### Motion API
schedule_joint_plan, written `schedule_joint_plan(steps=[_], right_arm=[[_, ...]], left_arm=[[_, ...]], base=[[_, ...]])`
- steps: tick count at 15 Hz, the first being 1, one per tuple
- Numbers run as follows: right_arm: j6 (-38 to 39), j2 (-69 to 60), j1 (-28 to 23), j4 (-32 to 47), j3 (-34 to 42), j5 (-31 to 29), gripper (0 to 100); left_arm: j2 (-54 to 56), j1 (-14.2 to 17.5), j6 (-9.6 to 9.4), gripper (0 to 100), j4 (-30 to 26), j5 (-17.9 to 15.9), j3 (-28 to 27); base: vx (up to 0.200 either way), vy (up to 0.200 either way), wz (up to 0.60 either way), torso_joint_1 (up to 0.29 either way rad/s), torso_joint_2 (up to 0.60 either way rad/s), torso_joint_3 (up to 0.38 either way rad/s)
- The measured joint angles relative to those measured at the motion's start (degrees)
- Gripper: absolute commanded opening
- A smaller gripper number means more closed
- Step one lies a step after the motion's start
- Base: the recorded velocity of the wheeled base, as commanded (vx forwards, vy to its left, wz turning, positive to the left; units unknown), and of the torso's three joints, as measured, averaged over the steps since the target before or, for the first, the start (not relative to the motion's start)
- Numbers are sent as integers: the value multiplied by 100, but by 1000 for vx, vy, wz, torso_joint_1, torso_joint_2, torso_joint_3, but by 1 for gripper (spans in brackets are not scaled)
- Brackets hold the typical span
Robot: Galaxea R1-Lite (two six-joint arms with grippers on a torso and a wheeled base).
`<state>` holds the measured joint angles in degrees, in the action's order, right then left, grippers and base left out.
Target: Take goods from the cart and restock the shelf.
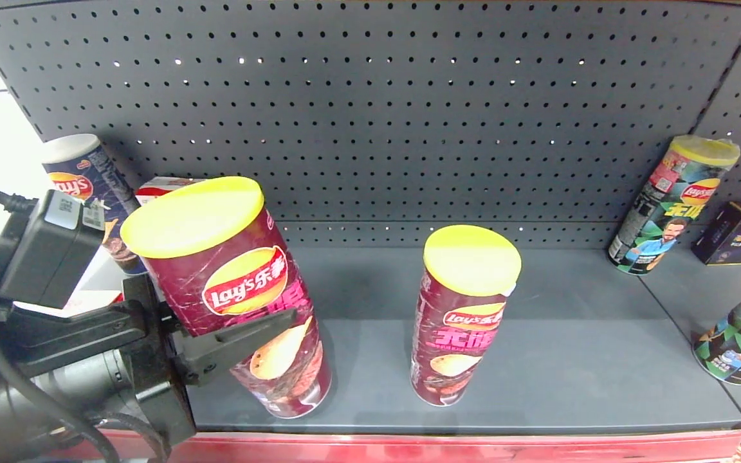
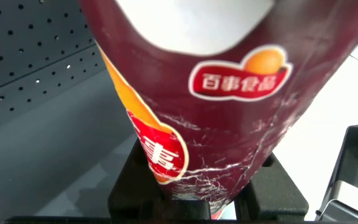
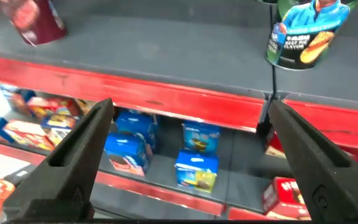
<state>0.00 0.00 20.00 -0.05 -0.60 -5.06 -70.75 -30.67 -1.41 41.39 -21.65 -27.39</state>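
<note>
One maroon can (image 1: 239, 257) in left claw (image 1: 242, 325)

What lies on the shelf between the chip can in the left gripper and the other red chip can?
Nothing: the head view shows bare grey shelf between the held can and the standing can.

Blk box (image 1: 740, 235) far R; blue pkts (image 3: 129, 146) below.

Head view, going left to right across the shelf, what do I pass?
From the left: blue can at the back → held maroon can, tilted in the left gripper → standing maroon can → green-and-black can against the back panel → dark box.
</note>
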Motion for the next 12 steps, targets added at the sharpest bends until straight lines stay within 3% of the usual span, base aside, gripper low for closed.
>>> schedule_joint_plan(steps=[6,9,11,12], right_arm=[[-44,-21,46,-5,52,145,100],[-43,-21,55,-2,60,145,100],[-43,-21,55,-2,60,145,100],[-43,-21,55,-2,60,145,100]], left_arm=[[9,-26,0,0,-20,4,48],[11,-113,7,0,-157,-27,-195],[4,-140,13,0,-551,-174,-483],[0,-130,16,0,-1050,-328,-734]], base=[[0,0,0,0,0,0],[0,0,0,0,0,0],[0,0,0,0,0,0],[0,0,0,0,0,0]])
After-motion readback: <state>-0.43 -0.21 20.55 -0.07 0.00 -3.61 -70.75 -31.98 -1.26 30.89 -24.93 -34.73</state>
